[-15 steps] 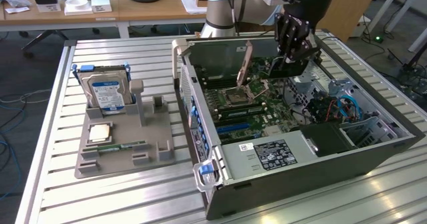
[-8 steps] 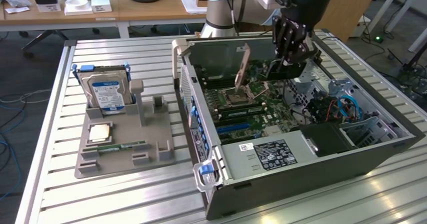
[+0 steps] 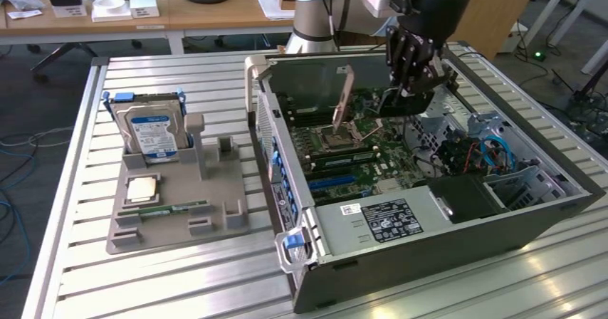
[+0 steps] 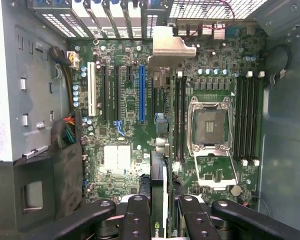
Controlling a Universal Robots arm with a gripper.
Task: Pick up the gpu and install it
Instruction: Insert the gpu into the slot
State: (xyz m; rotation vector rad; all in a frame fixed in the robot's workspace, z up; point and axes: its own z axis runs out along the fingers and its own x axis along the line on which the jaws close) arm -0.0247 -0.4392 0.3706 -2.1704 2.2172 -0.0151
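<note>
The black multi-fingered claw [image 3: 411, 84] is hanging inside the open grey metal computer case [image 3: 428, 248] and is pinching the gpu [image 3: 399, 105], a thin dark rectangular card with a silver metal bracket at one end, so the picking-up part of the task is looking finished. In the wrist view the claw [image 4: 162, 220] is gripping the gpu [image 4: 160, 185] on both faces, the card is showing edge-on and is running away from the fingers [image 4: 137, 215] toward the case's rear slot openings. The green motherboard [image 4: 115, 160] is lying below the claw, and the long blue plastic slot [image 4: 141, 95] is sitting bare, just to one side of the card's line. The installing part is therefore looking undone: the card is appearing to hover above the board, not seated. How high the gpu's lower edge is sitting above the board is hard to judge, since the card is hiding whatever lies directly beneath it. The fan side is not showing either. Well away from the claw, outside the case, the grey moulded holder [image 3: 204, 226] on the slatted aluminium desk [image 3: 142, 283] is carrying the silver hard drive with a blue-white label [image 3: 152, 130]
</note>
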